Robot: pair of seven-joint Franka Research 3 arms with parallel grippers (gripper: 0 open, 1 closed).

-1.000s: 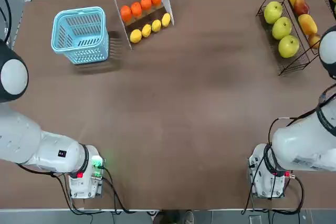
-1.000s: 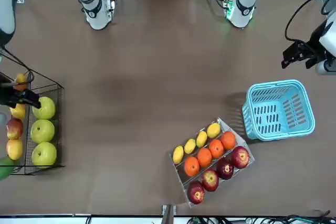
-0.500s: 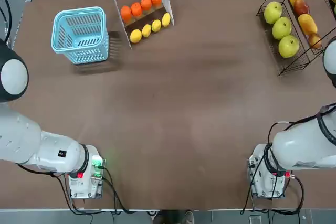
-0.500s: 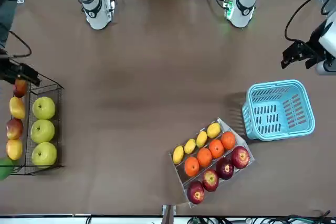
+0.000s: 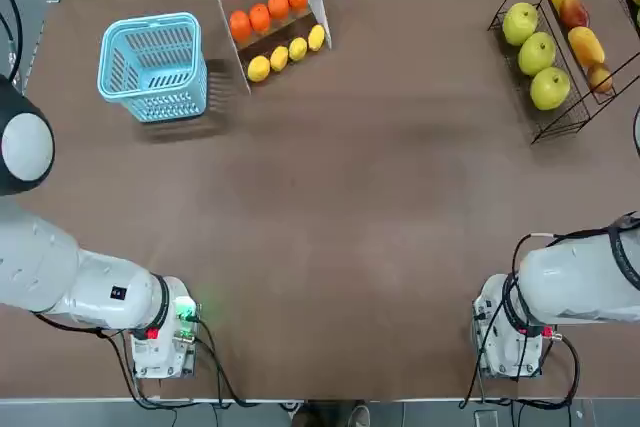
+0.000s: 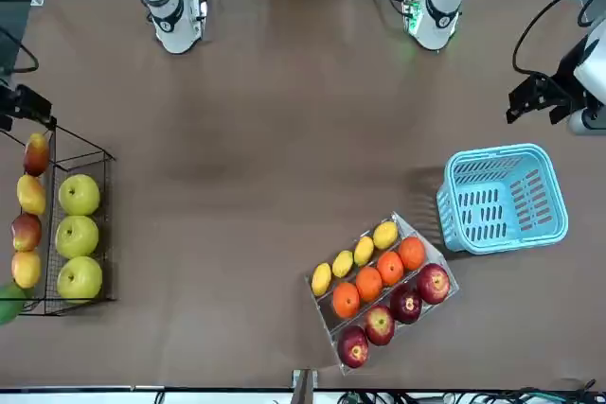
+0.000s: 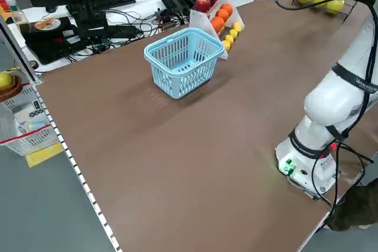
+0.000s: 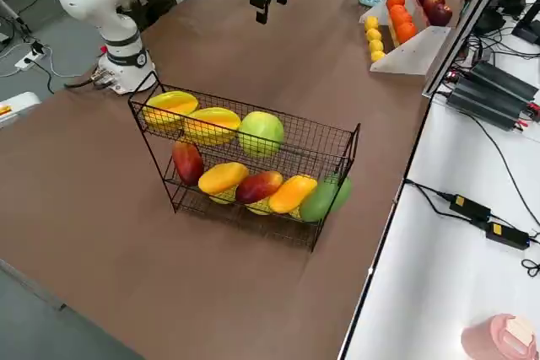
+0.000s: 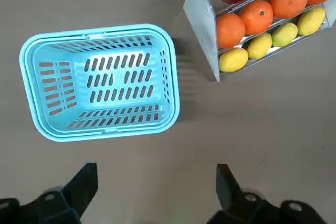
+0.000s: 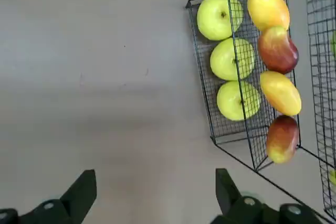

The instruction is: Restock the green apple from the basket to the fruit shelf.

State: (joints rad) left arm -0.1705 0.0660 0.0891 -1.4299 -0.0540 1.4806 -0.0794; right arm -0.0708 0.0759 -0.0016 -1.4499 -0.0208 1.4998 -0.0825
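The light blue slotted plastic basket (image 9: 100,81) is seen empty; left gripper (image 9: 155,195) and right gripper (image 10: 155,195) are spread wide, holding nothing; the black wire fruit shelf (image 10: 231,129) is cut off.

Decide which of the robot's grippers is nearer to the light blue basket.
Left. The left gripper hovers open just short of the basket, on the robot's side. The right gripper is across the table, by the fruit shelf.

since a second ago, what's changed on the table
The right end effector, open and empty, has drawn back off the fruit shelf toward the robot's own side of the table. The left end effector stays open beside the basket. The basket and the yellow-green fruits on the shelf have not moved.
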